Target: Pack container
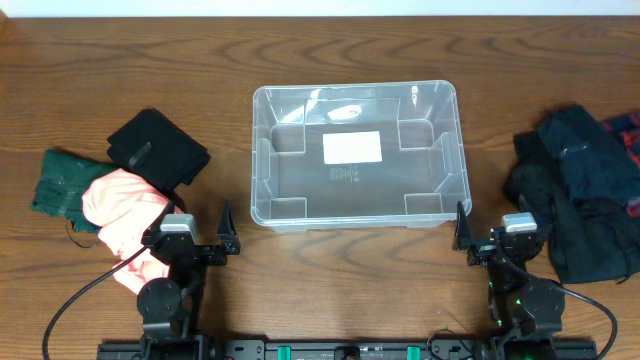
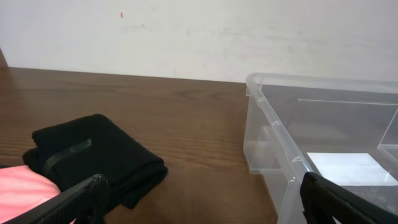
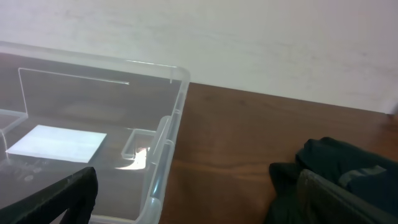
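The clear plastic container stands empty in the middle of the table, a white label on its base. It also shows in the left wrist view and the right wrist view. My left gripper is open and empty near the front edge, left of the container, next to a pink cloth. My right gripper is open and empty near the front edge, right of the container, next to a pile of dark clothes.
A folded black cloth and a dark green cloth lie at the left. The dark pile at the right includes a red plaid piece. A pale wall stands behind the table's far edge.
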Available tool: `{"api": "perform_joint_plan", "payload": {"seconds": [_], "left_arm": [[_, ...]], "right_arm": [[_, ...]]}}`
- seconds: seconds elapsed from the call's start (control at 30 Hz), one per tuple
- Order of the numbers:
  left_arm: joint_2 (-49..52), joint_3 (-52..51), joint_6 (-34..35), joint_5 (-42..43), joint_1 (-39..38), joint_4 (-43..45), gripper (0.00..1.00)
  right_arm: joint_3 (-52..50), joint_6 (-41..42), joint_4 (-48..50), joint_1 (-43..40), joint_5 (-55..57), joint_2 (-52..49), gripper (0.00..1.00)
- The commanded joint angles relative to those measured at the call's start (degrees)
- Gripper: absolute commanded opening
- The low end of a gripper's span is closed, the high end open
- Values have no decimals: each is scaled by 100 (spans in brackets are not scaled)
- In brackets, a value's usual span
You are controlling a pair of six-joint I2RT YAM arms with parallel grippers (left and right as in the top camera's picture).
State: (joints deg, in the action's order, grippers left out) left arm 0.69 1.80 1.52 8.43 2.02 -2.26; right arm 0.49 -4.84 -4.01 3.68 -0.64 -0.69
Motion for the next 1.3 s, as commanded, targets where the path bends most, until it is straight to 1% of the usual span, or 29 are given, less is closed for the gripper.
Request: {"api": "perform_joint_plan", "payload": {"seconds": [0.0, 0.43, 0.57, 0.63, 0.7, 0.83, 0.93, 1.0, 1.17, 1.27], "left_arm": [[-46, -157, 9, 33, -24, -74, 98], [-46, -157, 9, 33, -24, -74, 98], [-42, -157, 17, 7, -20, -42, 98], [-39, -105, 238, 15, -17, -31, 98], [-37, 79, 291, 15, -17, -323, 98], [103, 804, 363, 13, -17, -1086, 98], [411, 1633, 634, 13, -17, -1735, 98], [745, 2286, 627, -13, -17, -2155, 98], [1893, 3622, 566, -162, -17, -2896, 98], [2710, 4301, 570, -162, -7, -3429, 98]], "right_arm": [[-17, 4, -9, 57, -46, 31, 99], [-17, 15, -7, 57, -103, 31, 99], [-15, 654, 2, 57, -94, -26, 99], [48, 848, -26, 57, -190, -39, 99], [170, 863, -52, 57, -177, -59, 99], [721, 861, -249, 46, 352, -363, 99], [1360, 739, -494, 46, 754, -994, 99], [1849, 610, -658, 46, 970, -1615, 99], [3248, 240, -1152, -39, 1250, -3587, 99], [4317, 87, -1735, -295, 1331, -4924, 99]]}}
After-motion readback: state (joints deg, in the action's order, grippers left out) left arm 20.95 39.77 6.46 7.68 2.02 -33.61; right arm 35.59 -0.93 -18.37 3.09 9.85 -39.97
